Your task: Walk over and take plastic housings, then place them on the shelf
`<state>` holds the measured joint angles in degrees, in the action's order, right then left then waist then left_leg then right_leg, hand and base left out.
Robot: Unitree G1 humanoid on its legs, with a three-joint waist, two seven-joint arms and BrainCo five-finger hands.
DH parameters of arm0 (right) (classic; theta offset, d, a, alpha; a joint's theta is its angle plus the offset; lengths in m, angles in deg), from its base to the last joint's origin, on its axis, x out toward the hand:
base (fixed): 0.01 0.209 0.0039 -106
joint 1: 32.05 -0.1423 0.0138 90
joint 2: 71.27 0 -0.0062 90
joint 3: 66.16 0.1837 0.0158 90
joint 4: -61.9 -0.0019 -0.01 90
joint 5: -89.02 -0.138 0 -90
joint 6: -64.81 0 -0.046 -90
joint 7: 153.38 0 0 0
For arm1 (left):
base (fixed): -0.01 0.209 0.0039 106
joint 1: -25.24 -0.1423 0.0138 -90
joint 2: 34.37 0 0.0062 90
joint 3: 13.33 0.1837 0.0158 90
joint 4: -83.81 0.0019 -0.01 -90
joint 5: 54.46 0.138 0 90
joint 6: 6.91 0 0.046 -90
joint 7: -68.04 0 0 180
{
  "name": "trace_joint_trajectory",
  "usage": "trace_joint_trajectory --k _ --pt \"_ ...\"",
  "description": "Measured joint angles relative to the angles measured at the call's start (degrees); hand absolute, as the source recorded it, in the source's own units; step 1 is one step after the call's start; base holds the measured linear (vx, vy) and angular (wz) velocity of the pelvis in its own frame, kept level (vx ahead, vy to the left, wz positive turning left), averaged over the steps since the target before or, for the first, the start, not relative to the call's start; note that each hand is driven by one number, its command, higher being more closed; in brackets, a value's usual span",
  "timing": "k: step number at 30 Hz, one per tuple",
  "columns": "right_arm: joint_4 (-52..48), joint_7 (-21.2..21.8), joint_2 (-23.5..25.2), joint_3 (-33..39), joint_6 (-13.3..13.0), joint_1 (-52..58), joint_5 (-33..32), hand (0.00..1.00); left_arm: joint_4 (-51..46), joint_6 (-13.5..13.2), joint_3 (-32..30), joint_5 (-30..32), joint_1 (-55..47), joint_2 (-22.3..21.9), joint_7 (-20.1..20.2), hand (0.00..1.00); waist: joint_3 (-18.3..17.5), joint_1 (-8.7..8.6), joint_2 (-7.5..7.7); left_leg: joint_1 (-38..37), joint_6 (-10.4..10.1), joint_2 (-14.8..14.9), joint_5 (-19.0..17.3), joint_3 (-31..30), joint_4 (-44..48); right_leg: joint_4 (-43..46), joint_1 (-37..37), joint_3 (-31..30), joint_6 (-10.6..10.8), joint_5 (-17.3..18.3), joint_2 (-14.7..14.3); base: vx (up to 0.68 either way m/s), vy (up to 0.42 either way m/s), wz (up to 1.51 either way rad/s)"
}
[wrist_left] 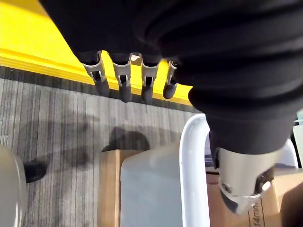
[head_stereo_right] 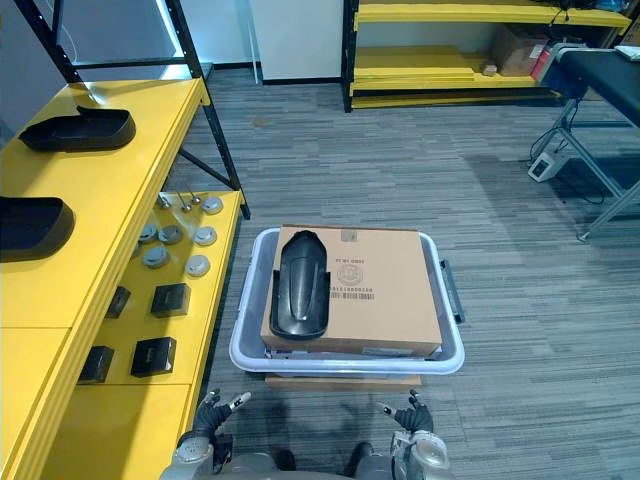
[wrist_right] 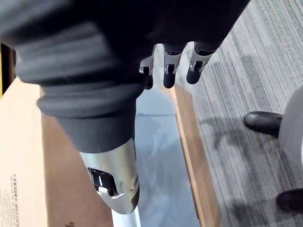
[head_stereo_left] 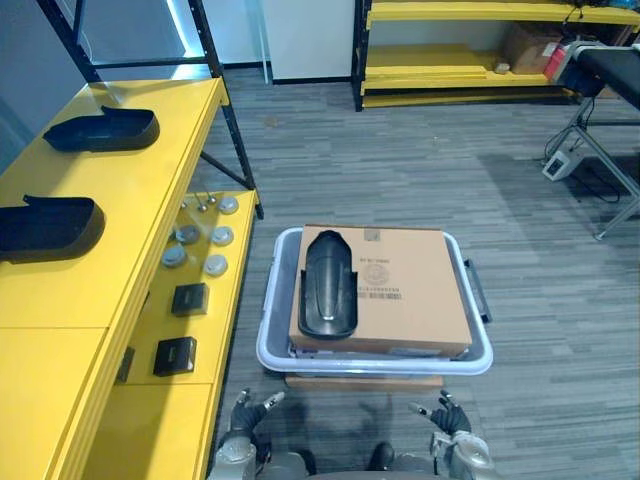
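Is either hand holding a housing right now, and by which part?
Nothing is held. The left hand and right hand are both open, short of the bin; the black plastic housing lies untouched on the cardboard box.

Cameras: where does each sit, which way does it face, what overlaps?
Left eye view: head, facing down at the plastic housing on the cardboard box in the bin; left robot hand, right robot hand at bottom.
Right eye view: beside it, same scene.
Left wrist view: along open fingers toward the yellow shelf.
Right wrist view: along open fingers over box.
Both wrist views share the bin.
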<state>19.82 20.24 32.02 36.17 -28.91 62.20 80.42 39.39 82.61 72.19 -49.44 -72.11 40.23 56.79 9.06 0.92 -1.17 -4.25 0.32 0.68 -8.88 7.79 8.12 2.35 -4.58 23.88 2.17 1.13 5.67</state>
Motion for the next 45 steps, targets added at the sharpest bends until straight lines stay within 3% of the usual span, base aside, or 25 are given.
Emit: trace_joint_trajectory --k 7,13,18,22,28,32,36,40,45 --pt "-3.68 -1.32 0.06 5.79 -0.21 0.14 -0.96 0.0 0.01 0.02 -0.17 0.16 -0.9 0.28 0.06 0.0 -0.19 0.01 0.81 -0.63 0.15 -1.5 0.1 -0.01 -0.41 -3.71 -2.15 -0.4 0.78 -1.82 0.53 0.04 0.07 0.02" --pt "-22.54 -4.52 -0.72 10.66 -0.27 0.03 0.73 0.0 -0.81 -0.02 -0.24 0.33 -2.59 0.8 0.12 0.0 -0.56 -0.09 1.91 -1.35 1.43 -1.86 1.34 -0.1 -3.97 -4.47 -2.01 -0.53 1.26 -2.44 0.45 -0.05 0.031 0.01" --pt "-33.39 -7.78 -1.6 11.89 -0.98 -2.58 5.24 0.0 -1.79 -0.05 -0.37 0.47 -3.42 0.86 0.22 0.0 -0.9 -0.13 2.6 -0.75 1.48 -2.01 2.77 -1.47 -6.23 -4.52 -0.61 -0.08 1.06 -2.79 0.36 -0.06 -0.002 0.07" --pt "-37.79 -9.23 -2.17 8.04 -0.99 -5.66 11.26 0.0 -2.17 -0.11 -0.27 0.9 -3.51 0.87 0.84 0.0 -0.89 -0.08 2.58 0.03 1.47 -2.11 3.8 -2.57 -7.3 -4.84 0.28 0.64 0.75 -3.21 0.34 -0.04 -0.001 0.09" --pt "-36.69 -9.77 -2.25 2.98 1.89 -11.48 22.2 0.0 -3.51 -0.41 -0.15 1.41 -3.41 0.79 1.17 0.0 0.48 0.54 2.13 2.02 2.0 -2.88 4.74 -5.85 -7.29 -5.68 0.83 3.79 0.84 -3.56 0.6 0.01 0.018 0.27" --pt "-31.63 -10.05 -2.23 0.99 3.49 -15.3 25.37 0.0 -4.76 -0.86 0.05 1.98 -2.57 0.73 1.17 0.0 2.25 2.71 2.32 3.52 2.17 -3.3 5.12 -7.29 -7.07 -6.57 1.12 5.43 1.06 -3.88 0.7 0.02 0.032 0.23" --pt "-25.2 -10.88 -2.1 -0.64 5.4 -21.17 28.68 0.0 -6.79 -1.45 0.33 2.09 -2.3 0.63 1.05 0.0 4.91 3.36 2.05 5.91 2.39 -3.92 5.59 -9.34 -5.91 -6.52 1.96 6.72 1.09 -3.91 1.27 0.04 0.048 0.33" --pt "-20.35 -12.27 -1.83 -2.0 6.94 -25.44 31.39 0.0 -7.05 -1.95 0.59 2.14 -0.43 0.54 0.53 0.0 7.43 5.75 1.96 7.72 2.39 -4.41 5.59 -9.65 -4.97 -6.42 3.04 7.05 1.23 -4.01 1.78 0.03 0.069 0.09" --pt "-13.65 -12.62 -1.15 -3.09 9.17 -30.79 32.99 0.0 -7.99 -2.24 1.83 1.95 0.65 0.33 -1.25 0.0 9.97 6.21 1.66 10.39 2.39 -5.06 5.59 -10.6 -2.24 -5.31 4.34 7.3 1.34 -4.08 2.8 0.02 0.077 0.15"
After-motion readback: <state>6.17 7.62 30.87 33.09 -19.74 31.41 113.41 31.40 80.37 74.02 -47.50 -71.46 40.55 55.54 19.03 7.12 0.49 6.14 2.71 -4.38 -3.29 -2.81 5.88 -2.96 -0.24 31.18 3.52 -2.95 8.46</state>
